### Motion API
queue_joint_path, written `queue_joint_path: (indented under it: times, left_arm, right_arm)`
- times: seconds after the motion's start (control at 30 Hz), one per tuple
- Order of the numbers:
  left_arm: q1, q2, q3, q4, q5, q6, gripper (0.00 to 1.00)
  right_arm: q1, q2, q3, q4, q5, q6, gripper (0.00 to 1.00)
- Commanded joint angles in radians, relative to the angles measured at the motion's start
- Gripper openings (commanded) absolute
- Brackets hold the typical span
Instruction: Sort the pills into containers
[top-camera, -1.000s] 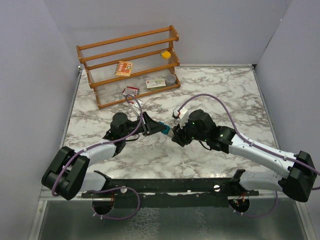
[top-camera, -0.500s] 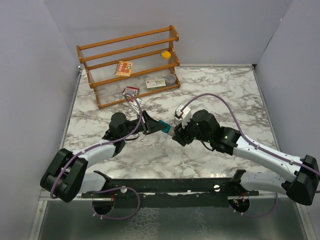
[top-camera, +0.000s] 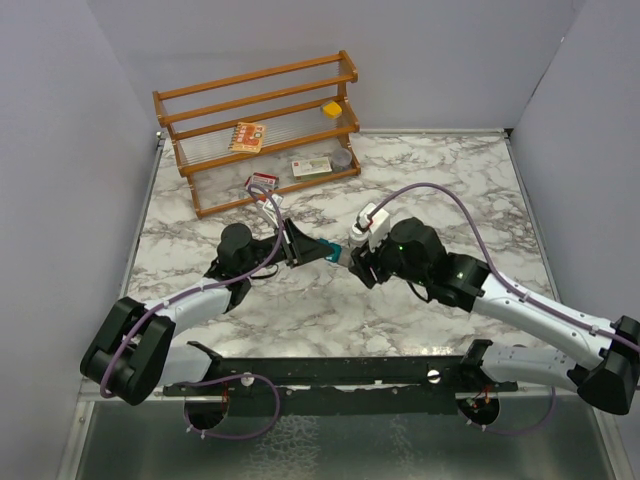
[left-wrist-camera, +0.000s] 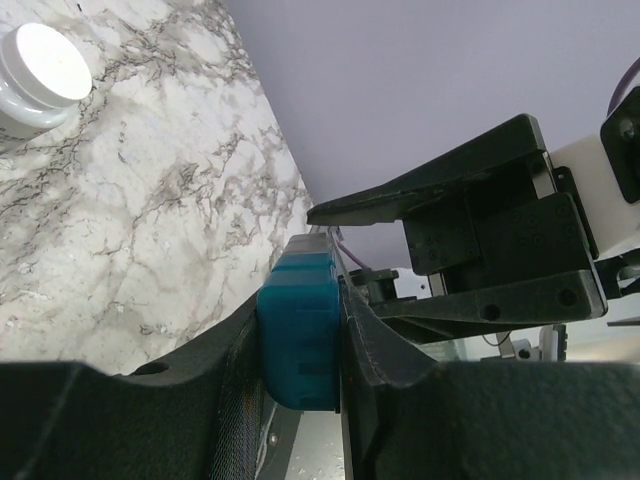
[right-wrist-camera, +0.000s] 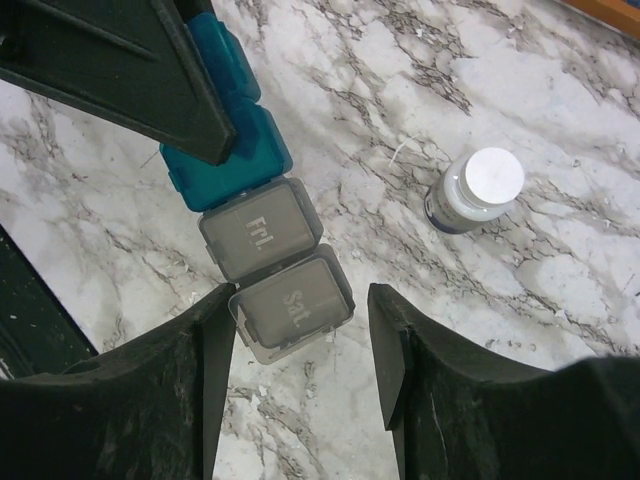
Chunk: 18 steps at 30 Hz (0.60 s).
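Note:
The containers are one strip of joined compartments, teal (right-wrist-camera: 225, 140) at one end and translucent grey at the other, with grey lids marked "Fri." (right-wrist-camera: 260, 235) and "Sat." (right-wrist-camera: 293, 310). My left gripper (left-wrist-camera: 300, 340) is shut on the teal end and holds the strip (top-camera: 326, 251) above the marble. My right gripper (right-wrist-camera: 298, 300) is open. Its jaws stand on either side of the "Sat." compartment, with a clear gap on the right side. All lids in view are closed. No pills show in any view.
A small round greyish bottle with a white cap (right-wrist-camera: 475, 190) stands upright on the marble table (top-camera: 450, 180), also at the wrist view's edge as the bottle (left-wrist-camera: 40, 65). A wooden rack (top-camera: 258, 130) with small boxes stands at the back left.
My right gripper's jaws have widened around the grey end and the right arm has drawn back a little to the right. The left gripper keeps its hold on the strip.

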Motion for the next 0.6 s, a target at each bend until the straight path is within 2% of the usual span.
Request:
queue_joint_path:
  times: [0.0,0.13,0.2,0.43,0.57]
  left_arm:
    - [-0.005,-0.016,0.016,0.016,0.022,0.008,0.0]
    - [-0.002,-0.012,0.018,0.016,0.016,0.006,0.0]
    - [0.001,-0.013,0.02,0.017,0.02,0.008,0.0]
    - [0.016,-0.012,0.013,0.017,0.025,0.005,0.0]
    - [0.018,-0.016,0.011,0.016,0.027,0.001,0.0]
  right_arm:
    - [-0.004,-0.035,0.04,-0.021,0.112,-0.009,0.54]
    - [-0.004,-0.049,0.04,-0.027,0.126,-0.003,0.54]
    - [-0.004,-0.058,0.038,-0.032,0.146,0.002,0.49]
    - [-0.004,-0.083,0.043,-0.039,0.135,0.006,0.47]
    - [-0.004,-0.079,0.039,-0.034,0.149,0.008,0.39]
